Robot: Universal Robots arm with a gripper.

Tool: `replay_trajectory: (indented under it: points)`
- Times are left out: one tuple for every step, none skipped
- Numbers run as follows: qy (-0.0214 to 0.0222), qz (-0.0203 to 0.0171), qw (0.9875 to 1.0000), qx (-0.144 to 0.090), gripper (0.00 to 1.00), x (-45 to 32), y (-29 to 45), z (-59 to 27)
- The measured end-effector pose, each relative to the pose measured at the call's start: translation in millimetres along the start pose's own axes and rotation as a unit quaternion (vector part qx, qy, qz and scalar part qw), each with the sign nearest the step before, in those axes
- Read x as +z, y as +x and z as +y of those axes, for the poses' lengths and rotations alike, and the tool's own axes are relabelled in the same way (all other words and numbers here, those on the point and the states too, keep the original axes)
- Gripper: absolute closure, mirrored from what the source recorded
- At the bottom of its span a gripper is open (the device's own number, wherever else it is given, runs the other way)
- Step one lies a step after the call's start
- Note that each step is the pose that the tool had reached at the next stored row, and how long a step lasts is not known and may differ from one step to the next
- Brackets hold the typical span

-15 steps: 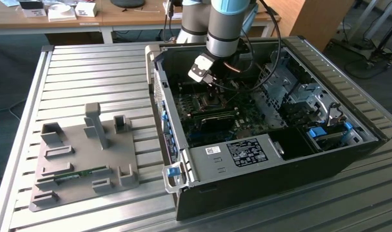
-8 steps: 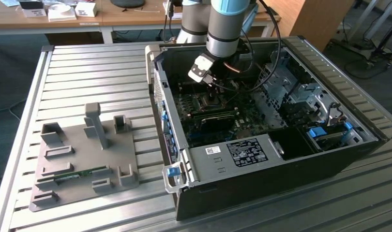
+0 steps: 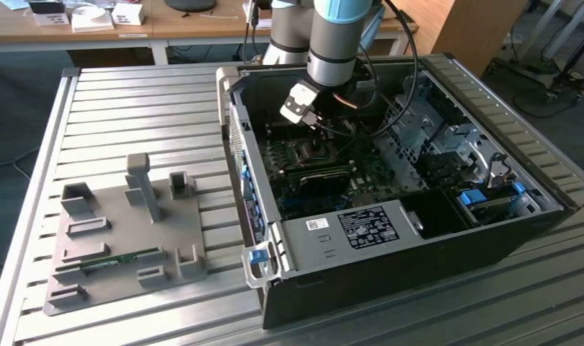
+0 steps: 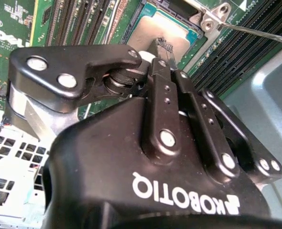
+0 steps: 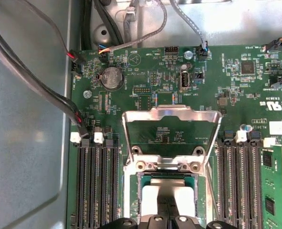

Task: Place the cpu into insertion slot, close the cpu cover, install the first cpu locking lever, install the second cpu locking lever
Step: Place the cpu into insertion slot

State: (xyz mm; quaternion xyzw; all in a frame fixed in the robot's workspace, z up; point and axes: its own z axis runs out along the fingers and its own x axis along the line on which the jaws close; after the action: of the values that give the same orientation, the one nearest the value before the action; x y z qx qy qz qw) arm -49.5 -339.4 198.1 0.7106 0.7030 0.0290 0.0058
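Black linkage gripper (image 5: 167, 191) poised directly over the processor socket (image 5: 131, 191), white pads (image 5: 150, 200) parted by a narrow gap, nothing clamped between them. Small flat square cpu (image 4: 150, 28) with silver-grey metal top lying level inside the socket, just beyond the fingertips in the second wrist view; contact between tips and chip not discernible. Hinged silvery metal cpu cover (image 5: 172, 113) with square central opening standing raised on its hinge at the far edge of the socket, not closed over the chip. Thin steel locking lever (image 4: 260, 33) running aslant beside the socket, lifted clear of it.

Green motherboard (image 5: 146, 71) carrying a round silver coin cell (image 5: 111, 78) and rows of black memory slots (image 5: 91, 181) on both sides of the socket. In the exterior view, arm reaching down into the open black computer case (image 3: 398, 267), laid on its side on a slatted metal surface (image 3: 138, 115). Grey moulded fixture tray (image 3: 119, 205) on the same surface toward the exterior view's left, well apart from the case, with a green memory stick (image 3: 104, 261) resting in one of its grooves.
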Motion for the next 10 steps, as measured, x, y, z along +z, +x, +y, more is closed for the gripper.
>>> replay_trajectory:
  points:
    - [0.0000,0.0000,1.0000,0.000,0.89,0.0,0.0,0.0]
    - [0.0000,0.0000,1.0000,0.000,0.89,0.0,0.0,0.0]
    - [0.0000,-0.0001,1.0000,0.000,0.89,0.0,0.0,0.0]
    - [-0.0001,0.0001,1.0000,0.000,0.89,-0.3,0.0,0.1]
    - [-0.0005,0.0007,1.0000,0.000,0.89,-1.1,0.2,0.2]
    - [-0.0009,0.0014,1.0000,0.000,0.89,-2.4,0.5,0.4]
    - [-0.0004,0.0006,1.0000,0.000,0.89,-4.9,0.4,0.4]
    - [0.0000,0.0000,1.0000,0.000,0.89,-7.7,0.2,0.4]
    - [-0.0002,0.0002,1.0000,0.000,0.89,-9.8,0.4,0.6]
    - [0.0000,0.0001,1.0000,0.000,0.89,-12.3,0.4,0.6]
